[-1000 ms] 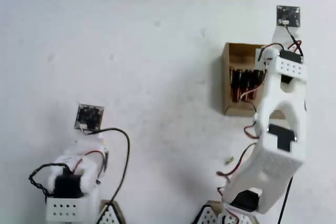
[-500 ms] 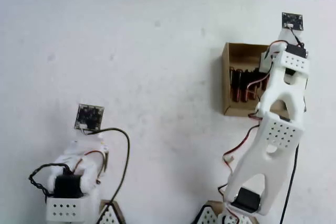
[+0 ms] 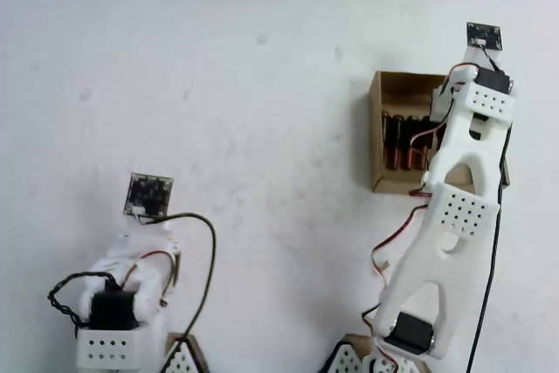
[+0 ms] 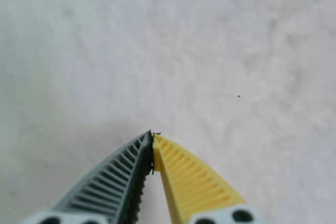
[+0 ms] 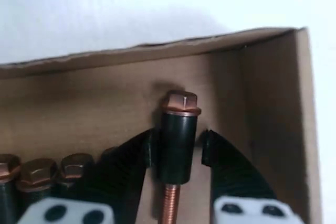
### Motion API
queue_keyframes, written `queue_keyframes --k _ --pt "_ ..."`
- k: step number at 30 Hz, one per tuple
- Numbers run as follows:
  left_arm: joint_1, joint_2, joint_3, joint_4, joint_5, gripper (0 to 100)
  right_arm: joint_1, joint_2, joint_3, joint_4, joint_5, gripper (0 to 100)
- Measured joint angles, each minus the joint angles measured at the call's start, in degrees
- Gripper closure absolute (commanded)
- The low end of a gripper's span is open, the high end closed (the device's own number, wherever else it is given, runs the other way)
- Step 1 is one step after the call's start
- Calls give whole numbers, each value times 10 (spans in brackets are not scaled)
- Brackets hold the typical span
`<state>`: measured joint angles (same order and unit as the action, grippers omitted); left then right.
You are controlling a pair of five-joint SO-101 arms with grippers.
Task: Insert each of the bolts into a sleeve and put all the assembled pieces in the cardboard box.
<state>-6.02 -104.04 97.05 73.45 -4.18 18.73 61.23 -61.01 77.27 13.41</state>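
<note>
My right gripper [image 5: 178,148] hangs inside the cardboard box [image 5: 262,103], open a little around a copper bolt in a black sleeve [image 5: 177,145]; the hex head points at the box's far wall and the thread runs back between the fingers. Several other sleeved bolts [image 5: 37,174] lie side by side on the box floor beside it. From above, the right arm [image 3: 463,163] stretches over the cardboard box [image 3: 377,128], where the row of sleeved bolts [image 3: 400,141] shows. My left gripper [image 4: 152,136] is shut on nothing just above the bare white table.
The left arm [image 3: 122,290] is folded back at the near left edge of the white table [image 3: 262,111]. Red and black cables [image 3: 397,242] trail from the right arm near the box. A dark strip runs behind the table's far edge.
The right arm has stretched forward over the box and lowered, most of it within the first half second. The left arm has stayed still.
</note>
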Motion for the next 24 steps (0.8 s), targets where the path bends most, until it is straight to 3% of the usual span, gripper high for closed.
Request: queue_keyframes --k 20,24 --pt "0 0 0 0 0 977 -25 1 -273 207 0 882" --pt "0 0 0 0 0 977 -42 0 -317 214 0 981"
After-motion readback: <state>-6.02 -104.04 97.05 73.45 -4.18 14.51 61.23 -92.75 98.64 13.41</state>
